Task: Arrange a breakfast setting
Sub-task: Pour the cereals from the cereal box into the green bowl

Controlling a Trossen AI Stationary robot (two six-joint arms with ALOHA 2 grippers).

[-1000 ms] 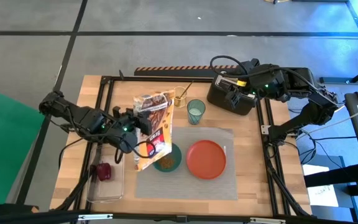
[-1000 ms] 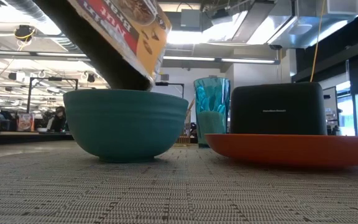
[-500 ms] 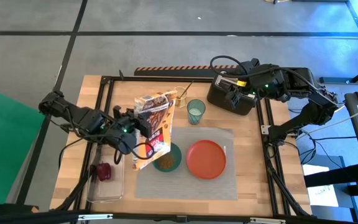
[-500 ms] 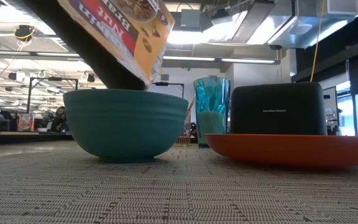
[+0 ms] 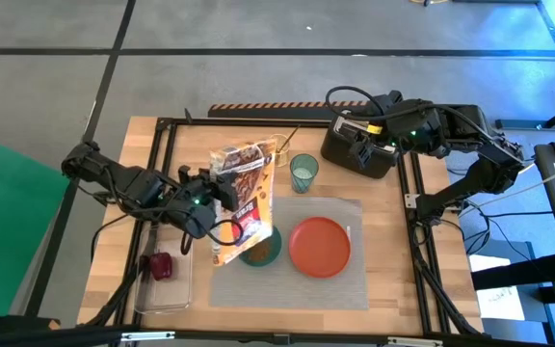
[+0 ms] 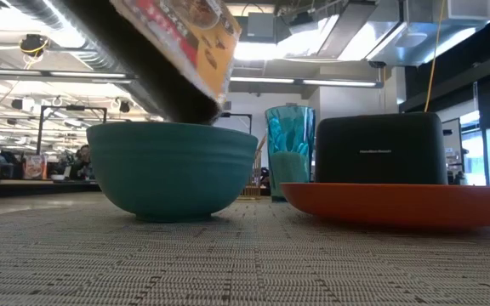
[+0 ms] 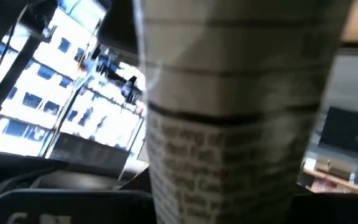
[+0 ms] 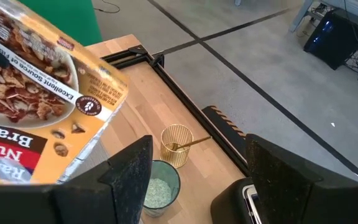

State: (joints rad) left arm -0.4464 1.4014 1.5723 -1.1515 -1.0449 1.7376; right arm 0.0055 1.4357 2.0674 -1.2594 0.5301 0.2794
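Note:
My left gripper is shut on a cereal box, tilted above the teal bowl, its low end just over the bowl's rim. The bowl and the orange-red plate sit on the grey placemat. The teal cup stands just beyond the mat, and the gold spoon leans in a gold wire holder. A dark-red fruit lies in the clear tray. My right gripper hangs open above the black toaster. My left gripper holds the cereal box at its left long edge, about halfway along, coming from the table's left and lying across the box. A dark finger shows in front of the box. It is lifted clear and slants, its printed narrow side filling the left wrist view.
The clear tray lies at the near left of the table. A black frame runs round the work area. Bare placemat lies in front of the bowl and plate.
The cereal box has tipped a little further in my left gripper: its upper end has swung toward the table's right, and its low end has stayed over the bowl. My right gripper has kept still.

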